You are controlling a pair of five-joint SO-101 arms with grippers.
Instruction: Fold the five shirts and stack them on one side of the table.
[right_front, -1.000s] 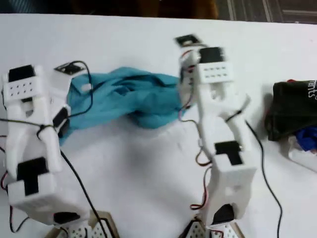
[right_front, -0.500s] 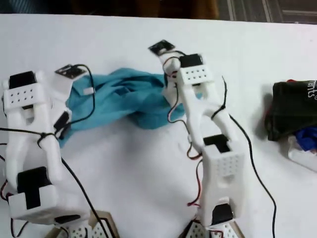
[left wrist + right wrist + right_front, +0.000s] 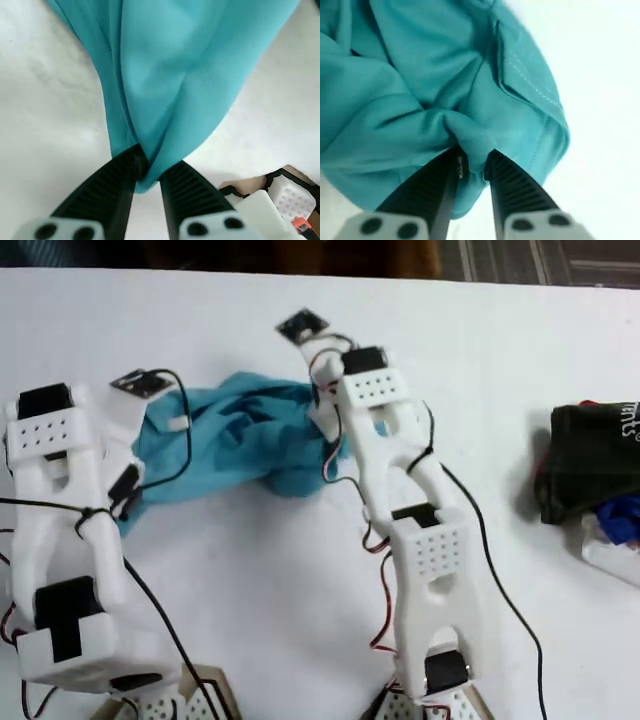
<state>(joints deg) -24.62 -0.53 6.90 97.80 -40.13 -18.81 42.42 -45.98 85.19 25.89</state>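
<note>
Two grippers hold the one teal shirt [image 3: 245, 430] between them. The left gripper [image 3: 148, 169] is pinched tight on a gathered fold at the end nearest its own arm, with cloth fanning away from its dark fingers. The right gripper [image 3: 472, 161] is clamped on a bunched ridge of fabric close to a stitched hem [image 3: 530, 85] at the opposite end. The shirt lies on the white table [image 3: 300, 580] as a crumpled, rope-like bundle running between the two arms, nowhere flat and with no fold made in it. The step in hand looks like spreading the garment out before any folding. A dark bundle [image 3: 590, 470] sits at the table's right edge, well apart from the shirt, and probably marks the side chosen for the stack. Next, the two grips likely have to draw away from each other to take out the slack. Then they would lift a little and lay the fabric down smooth. That calls for even tension, because each gripper holds only a small pinch of thick, gathered cloth that could slip free or drag the bundle sideways.
</note>
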